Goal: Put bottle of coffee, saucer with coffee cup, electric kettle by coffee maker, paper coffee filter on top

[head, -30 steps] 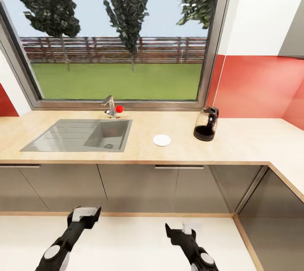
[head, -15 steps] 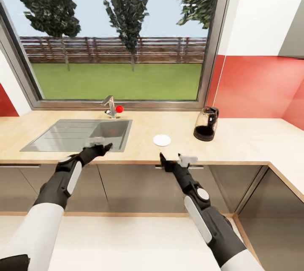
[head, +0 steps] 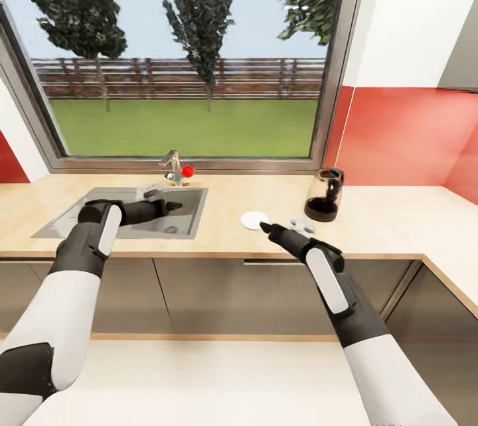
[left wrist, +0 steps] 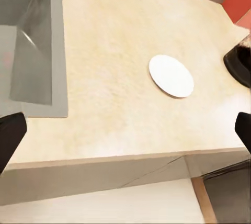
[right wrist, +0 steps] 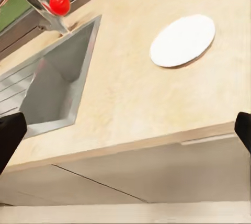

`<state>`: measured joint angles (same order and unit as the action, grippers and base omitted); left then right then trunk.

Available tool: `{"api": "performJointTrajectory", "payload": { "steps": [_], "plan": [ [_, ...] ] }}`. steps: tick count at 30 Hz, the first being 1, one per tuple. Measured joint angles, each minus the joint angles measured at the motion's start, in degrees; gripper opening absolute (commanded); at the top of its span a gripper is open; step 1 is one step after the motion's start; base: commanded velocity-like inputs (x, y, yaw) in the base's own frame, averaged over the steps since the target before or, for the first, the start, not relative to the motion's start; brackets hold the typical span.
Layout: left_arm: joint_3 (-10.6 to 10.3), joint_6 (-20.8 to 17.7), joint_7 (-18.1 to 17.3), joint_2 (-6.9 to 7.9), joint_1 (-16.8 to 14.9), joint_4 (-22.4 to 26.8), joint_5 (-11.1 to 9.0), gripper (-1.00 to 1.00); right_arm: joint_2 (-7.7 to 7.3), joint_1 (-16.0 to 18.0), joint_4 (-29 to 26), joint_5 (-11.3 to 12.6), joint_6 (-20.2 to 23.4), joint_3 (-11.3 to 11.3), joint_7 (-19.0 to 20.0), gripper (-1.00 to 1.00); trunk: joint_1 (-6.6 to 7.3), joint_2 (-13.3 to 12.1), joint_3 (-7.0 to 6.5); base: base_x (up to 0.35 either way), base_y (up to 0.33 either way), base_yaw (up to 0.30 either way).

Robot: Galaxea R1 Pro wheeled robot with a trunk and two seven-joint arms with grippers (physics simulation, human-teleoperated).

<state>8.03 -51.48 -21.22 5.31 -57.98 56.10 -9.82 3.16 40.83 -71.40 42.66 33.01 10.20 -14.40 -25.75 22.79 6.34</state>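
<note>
Saucer (head: 253, 219) bare beside the kettle (head: 324, 195); both grippers, left (head: 161, 199) and right (head: 282, 226), spread wide, empty. Hardly begun, I'd say.

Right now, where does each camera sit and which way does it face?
Head view: high, facing the window over the countertop; both arms reach over it, left gripper, right gripper.
Left wrist view: above the counter, looking down at the saucer; dark fingers at the edges.
Right wrist view: looking at the saucer, sink and tap.
All three share the saucer.
</note>
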Motion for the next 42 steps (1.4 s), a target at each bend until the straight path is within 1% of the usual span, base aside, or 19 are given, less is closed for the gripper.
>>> {"api": "performJointTrajectory", "payload": {
  "steps": [1, 2, 3, 5, 6, 7, 12, 15, 20, 24, 26, 29, 31, 32, 34, 37, 40, 42],
  "plan": [
    [-0.25, -0.45, -0.01, -0.01, 0.20, 0.20, 0.03, 1.00, -0.03, 0.02, 0.07, 1.96, 0.36, -0.05, -1.16, 1.00, 0.00, 0.00, 0.00, 0.000, 0.000, 0.000],
    [-0.47, -0.83, -0.02, -0.09, 0.41, 0.49, 0.19, 1.00, -0.12, 0.01, 0.40, 4.47, 0.71, -0.09, -2.14, 1.00, 0.00, 0.00, 0.00, 0.000, 0.000, 0.000],
    [-0.53, -0.97, -0.02, -0.10, 0.53, 0.61, 0.22, 1.00, -0.20, 0.00, 1.12, 5.92, 0.88, -0.11, -2.54, 1.00, 0.00, 0.00, 0.00, 0.000, 0.000, 0.000],
    [-0.56, -1.13, -0.02, -0.06, 1.13, 0.71, 0.15, 1.00, -0.38, -0.05, 3.97, 7.57, 1.08, -0.13, -2.94, 1.00, 0.00, 0.00, 0.00, 0.097, 0.000, 0.000],
    [-0.56, -1.14, -0.06, -0.07, 1.90, 0.74, 0.05, 1.00, -0.47, -0.09, 7.23, 8.26, 1.18, -0.12, -3.10, 1.00, 0.02, 0.01, 0.01, 0.229, 0.000, 0.000],
    [-0.56, -1.12, -0.08, -0.09, 2.23, 0.74, 0.00, 1.00, -0.45, -0.10, 9.13, 8.55, 1.19, -0.10, -3.15, 1.00, 0.02, -0.01, 0.01, 0.267, 0.000, 0.000],
    [-0.49, -0.88, -0.09, -0.26, 2.74, 0.58, -0.06, 1.00, -0.44, -0.10, 10.86, 8.83, 1.20, -0.03, -3.09, 1.00, 0.03, 0.01, 0.00, 0.312, -0.025, -0.005],
    [-0.34, -0.52, -0.32, -0.29, 4.16, 0.62, -0.09, 1.00, -0.38, -0.11, 10.82, 8.92, 1.15, 0.07, -3.06, 1.00, 0.03, 0.01, 0.00, 0.301, -0.124, -0.206],
    [-0.05, -0.41, -0.43, -0.32, 4.93, 0.62, -0.20, 1.00, -0.24, -0.12, 10.57, 8.95, 1.14, 0.31, -3.05, 1.00, 0.03, 0.01, 0.00, 0.307, -0.139, -0.280],
    [-0.12, -0.42, -0.43, -0.50, 5.11, 0.47, -0.31, 1.00, -0.18, -0.11, 9.55, 9.00, 1.22, 0.47, -2.99, 1.00, 0.03, 0.01, 0.00, 0.318, -0.149, -0.118],
    [-0.09, -0.43, -0.43, -0.54, 5.20, 0.34, -0.35, 1.00, -0.22, -0.10, 7.05, 9.04, 2.22, 0.49, -2.94, 1.00, 0.03, 0.02, 0.00, 0.316, -0.129, -0.012],
    [-0.07, -0.48, -0.43, -0.55, 5.21, 0.24, -0.35, 1.00, -0.17, -0.11, 5.30, 9.06, 3.68, 0.57, -2.88, 1.00, 0.03, 0.01, 0.00, 0.331, -0.043, -0.004],
    [-0.06, -0.52, -0.43, -0.56, 5.23, 0.01, -0.40, 1.00, -0.05, -0.11, 4.87, 9.16, 4.22, 2.78, -2.86, 1.00, 0.03, 0.01, 0.00, 0.338, 0.046, -0.001],
    [-0.05, -0.53, -0.43, -0.56, 5.23, -0.02, -0.41, 1.00, -0.02, -0.10, 4.83, 9.20, 4.22, 4.75, -2.86, 1.00, 0.03, 0.01, 0.00, 0.338, 0.087, 0.000],
    [-0.06, -0.53, -0.43, -0.56, 5.26, -0.11, -0.42, 1.00, -0.01, -0.10, 4.91, 9.15, 4.20, 6.60, -2.86, 1.00, 0.03, 0.01, 0.00, 0.339, 0.102, 0.000],
    [-0.10, -0.52, -0.43, -0.57, 5.64, -0.21, -0.40, 1.00, -0.01, -0.11, 5.12, 9.13, 4.19, 7.59, -2.85, 1.00, 0.03, 0.01, 0.00, 0.339, 0.114, 0.000],
    [-0.11, -0.47, -0.43, -0.61, 6.32, -0.22, -0.41, 1.00, -0.01, -0.11, 5.60, 9.12, 4.19, 7.84, -2.85, 1.00, 0.03, 0.01, 0.00, 0.339, 0.118, 0.000],
    [-0.12, -0.46, -0.43, -0.63, 6.59, -0.22, -0.42, 1.00, -0.01, -0.12, 6.94, 9.13, 4.19, 7.95, -2.85, 1.00, 0.03, 0.01, 0.01, 0.339, 0.122, 0.000]
  ]
}}
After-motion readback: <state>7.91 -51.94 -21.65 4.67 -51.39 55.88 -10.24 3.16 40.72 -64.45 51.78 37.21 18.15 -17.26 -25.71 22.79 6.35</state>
